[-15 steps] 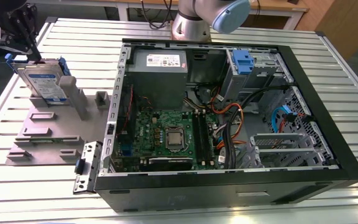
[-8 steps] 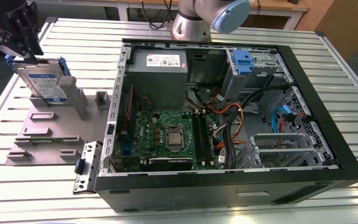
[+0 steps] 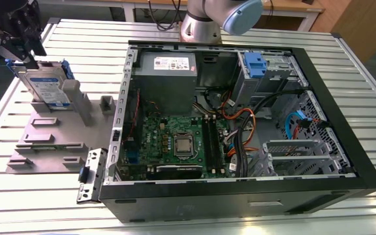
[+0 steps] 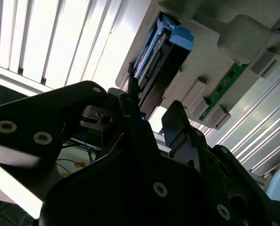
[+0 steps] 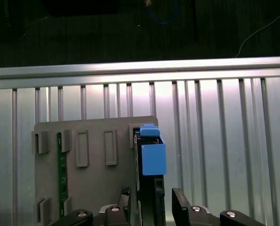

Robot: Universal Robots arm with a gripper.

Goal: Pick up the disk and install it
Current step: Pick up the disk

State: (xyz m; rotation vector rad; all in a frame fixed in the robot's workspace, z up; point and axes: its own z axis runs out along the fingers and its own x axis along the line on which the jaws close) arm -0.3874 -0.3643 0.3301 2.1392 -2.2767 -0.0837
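Disk (image 3: 47, 89) stands upright on edge in grey stand (image 3: 52, 143) on slatted desk (image 3: 361, 73), at exterior view's left of open computer case (image 3: 318, 147). Fingers (image 5: 181, 201) spread apart, one on each side of disk's upper edge, narrow gap either side, gripping nothing. Blue bracket (image 5: 153, 158) sits between them.
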